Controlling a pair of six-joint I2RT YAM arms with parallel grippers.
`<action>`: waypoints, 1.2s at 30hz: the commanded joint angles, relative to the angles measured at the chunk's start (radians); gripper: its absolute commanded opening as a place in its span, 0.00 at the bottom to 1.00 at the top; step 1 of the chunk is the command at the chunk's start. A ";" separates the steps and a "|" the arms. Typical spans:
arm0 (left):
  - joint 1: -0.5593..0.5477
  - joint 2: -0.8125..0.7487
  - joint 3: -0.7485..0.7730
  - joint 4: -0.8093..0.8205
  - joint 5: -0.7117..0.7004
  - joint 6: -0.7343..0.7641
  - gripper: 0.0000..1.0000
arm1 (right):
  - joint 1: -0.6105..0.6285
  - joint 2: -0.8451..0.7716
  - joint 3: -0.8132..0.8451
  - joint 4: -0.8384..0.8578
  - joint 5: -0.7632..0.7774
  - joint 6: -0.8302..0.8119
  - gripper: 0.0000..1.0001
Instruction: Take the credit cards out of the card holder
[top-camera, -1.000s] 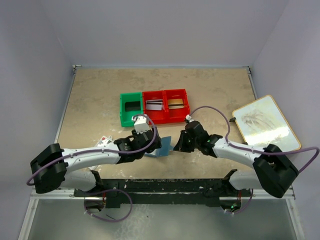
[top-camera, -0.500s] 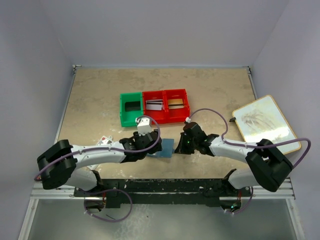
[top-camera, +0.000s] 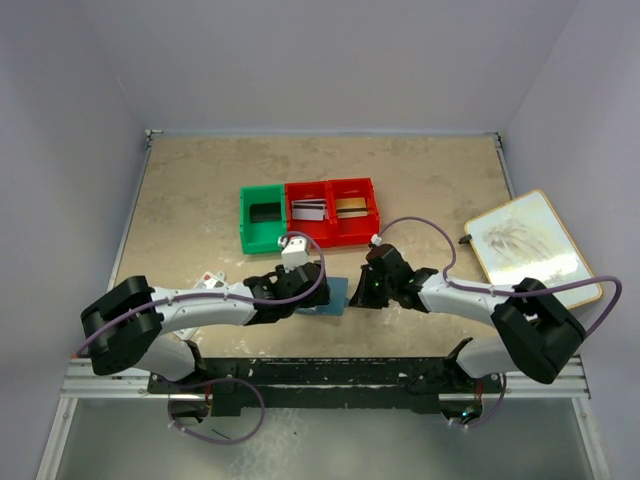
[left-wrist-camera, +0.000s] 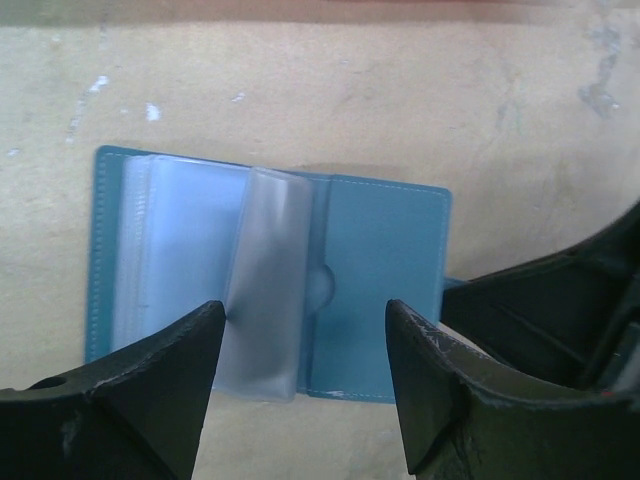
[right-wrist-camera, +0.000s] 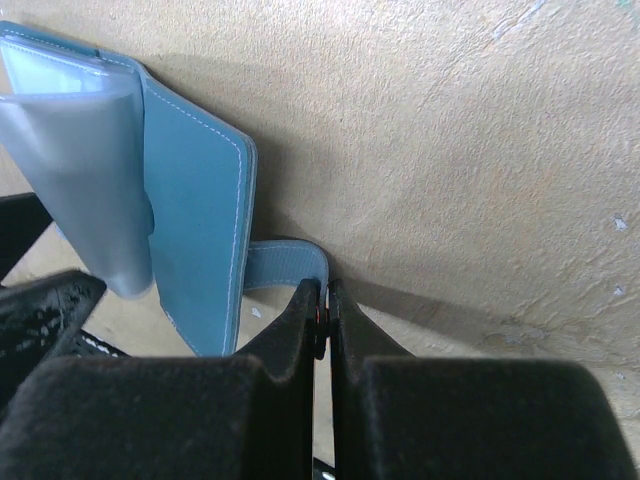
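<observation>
The left arm lies low over the surface (top-camera: 190, 200). Its elbow is folded out at the near left and its forearm runs rightward toward the middle. A small white packet (top-camera: 208, 281) with red marks sits just beyond that forearm. The left gripper (top-camera: 312, 290) points down at the card holder (top-camera: 334, 293) with its fingers (left-wrist-camera: 170, 380) spread wide. In the left wrist view they flank a clear plastic sleeve (left-wrist-camera: 268, 280) that stands up from the fold, and they grip nothing.

The card holder (left-wrist-camera: 380, 270) lies open and flat on the surface between the two grippers, near the front edge, with its lighter blue inside facing up. Its clear sleeves are stacked over the left half.

Farther back stand three bins in a row, touching one another: a green bin (top-camera: 246, 218), then two red bins (top-camera: 330, 232). A silver-grey card (top-camera: 308, 211) lies in the middle bin and a gold card (top-camera: 350, 205) in the right one.

The right arm mirrors the left, with its elbow bent at the near right and its forearm reaching leftward and down. The right gripper (top-camera: 358, 292) has its fingers (right-wrist-camera: 290, 330) pressed together, and their tips meet the end of the blue clasp tab (right-wrist-camera: 285, 265) that sticks out from the card holder's right edge. Whether the tab is pinched between them cannot be told.

A pale tray (top-camera: 478, 228) with a wooden rim lies at the far right of the surface.
</observation>
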 joint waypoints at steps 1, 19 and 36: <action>-0.002 -0.020 -0.013 0.163 0.114 0.019 0.63 | -0.004 -0.019 0.033 -0.002 0.014 0.004 0.04; -0.002 0.074 0.006 0.248 0.259 -0.002 0.63 | -0.004 -0.154 0.116 -0.113 0.065 0.017 0.30; -0.002 0.042 -0.036 0.298 0.324 0.014 0.59 | -0.004 -0.001 0.269 0.025 -0.119 -0.085 0.23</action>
